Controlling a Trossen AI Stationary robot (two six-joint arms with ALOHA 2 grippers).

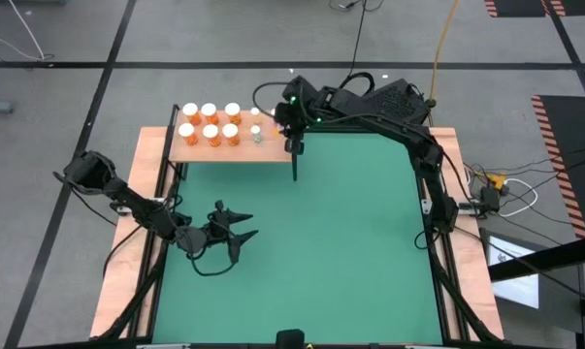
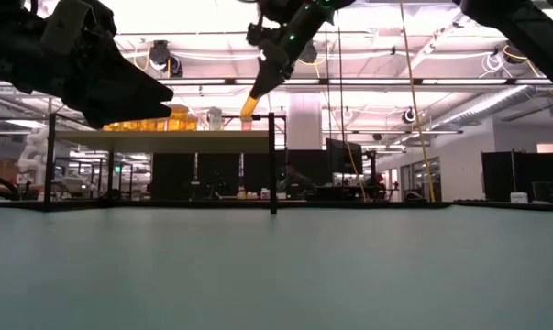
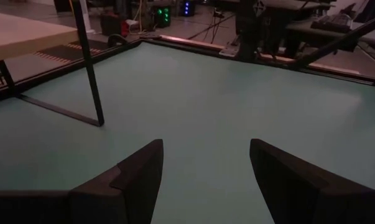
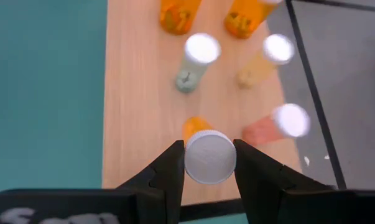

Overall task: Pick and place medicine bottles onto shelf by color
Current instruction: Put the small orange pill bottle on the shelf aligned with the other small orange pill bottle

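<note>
A: High view: the right gripper [image 1: 293, 145] hangs just beside the light wooden shelf [image 1: 200, 151], by its near right corner, where white-capped orange medicine bottles [image 1: 211, 123] stand in rows.

B: Low view is bright; an orange bottle up at shelf height.

A: Left wrist: left gripper [image 3: 206, 171], jaws open, empty over the green surface [image 3: 199, 99].

B: Right wrist: jaws clamp the held orange bottle's white cap [image 4: 209, 157], axis tilted, shelf directly below. Right arm's nearer.
</note>
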